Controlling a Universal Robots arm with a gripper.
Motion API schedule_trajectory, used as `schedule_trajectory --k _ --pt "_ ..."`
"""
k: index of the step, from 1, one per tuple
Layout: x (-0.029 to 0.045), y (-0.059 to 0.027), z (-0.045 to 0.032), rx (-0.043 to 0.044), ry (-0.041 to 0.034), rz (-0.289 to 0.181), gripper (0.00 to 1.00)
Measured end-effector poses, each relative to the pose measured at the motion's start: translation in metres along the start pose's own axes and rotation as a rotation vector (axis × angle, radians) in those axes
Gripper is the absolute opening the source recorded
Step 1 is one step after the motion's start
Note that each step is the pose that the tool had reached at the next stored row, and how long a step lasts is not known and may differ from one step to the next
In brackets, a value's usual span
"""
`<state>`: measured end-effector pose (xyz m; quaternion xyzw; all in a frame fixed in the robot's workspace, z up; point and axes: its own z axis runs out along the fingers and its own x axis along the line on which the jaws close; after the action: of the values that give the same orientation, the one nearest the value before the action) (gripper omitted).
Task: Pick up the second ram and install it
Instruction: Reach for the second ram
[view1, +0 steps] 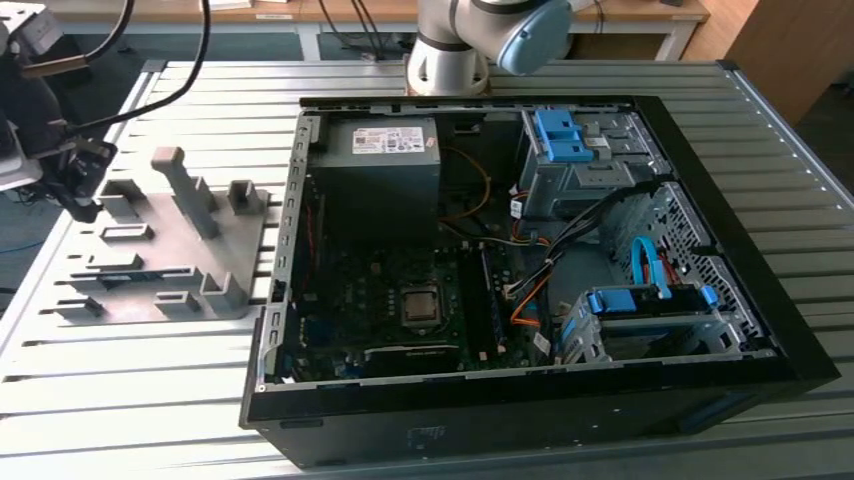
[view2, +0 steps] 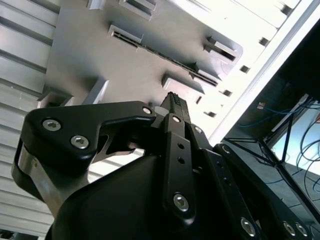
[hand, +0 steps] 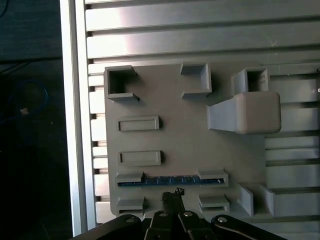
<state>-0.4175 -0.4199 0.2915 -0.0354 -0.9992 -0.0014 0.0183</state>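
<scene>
Slotted table (hand: 200, 30), grey fixture (hand: 185, 145) holding second ram (hand: 170, 181), closed fingers (hand: 170, 202) just beside

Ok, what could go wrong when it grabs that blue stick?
The second ram stands on its thin edge between grey blocks, so the hand, shut now, might bump it or a block. Loose cables lie inside the computer case and might snag it.
</scene>
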Motion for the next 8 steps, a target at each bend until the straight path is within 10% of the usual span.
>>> schedule_trajectory --k 8 --pt "-0.0007 -0.0023 0.0145 0.0001 0.0012 0.000 0.10"
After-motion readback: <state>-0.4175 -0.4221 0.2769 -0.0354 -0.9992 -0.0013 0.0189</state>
